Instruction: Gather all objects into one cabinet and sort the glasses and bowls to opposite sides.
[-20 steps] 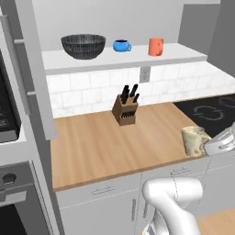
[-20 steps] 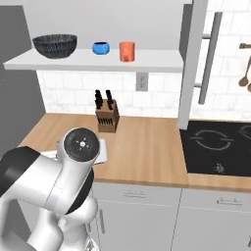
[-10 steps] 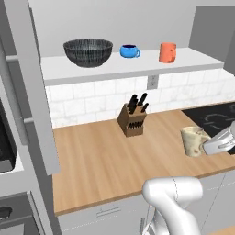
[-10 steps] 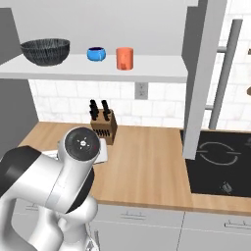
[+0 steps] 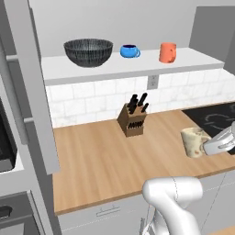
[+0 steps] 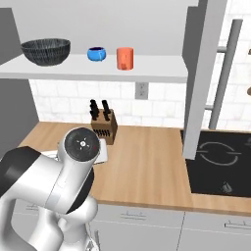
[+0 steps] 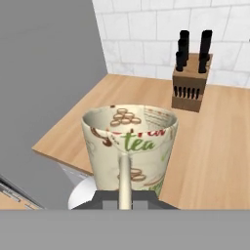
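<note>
So left base view: gripper [image 5: 207, 146] clamped on the beige mug [image 5: 193, 142] over the worktop's right front edge. Right base view: bowl [image 6: 46, 51] at the shelf's left end. Hand view: mug handle [image 7: 124, 178] pinched, so lift level, I'd guess.

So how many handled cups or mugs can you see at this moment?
3. The small blue cup and the orange mug stand on the cabinet shelf, right of the dark bowl. The beige mug is upright at the gripper, above the counter's right end.
</note>
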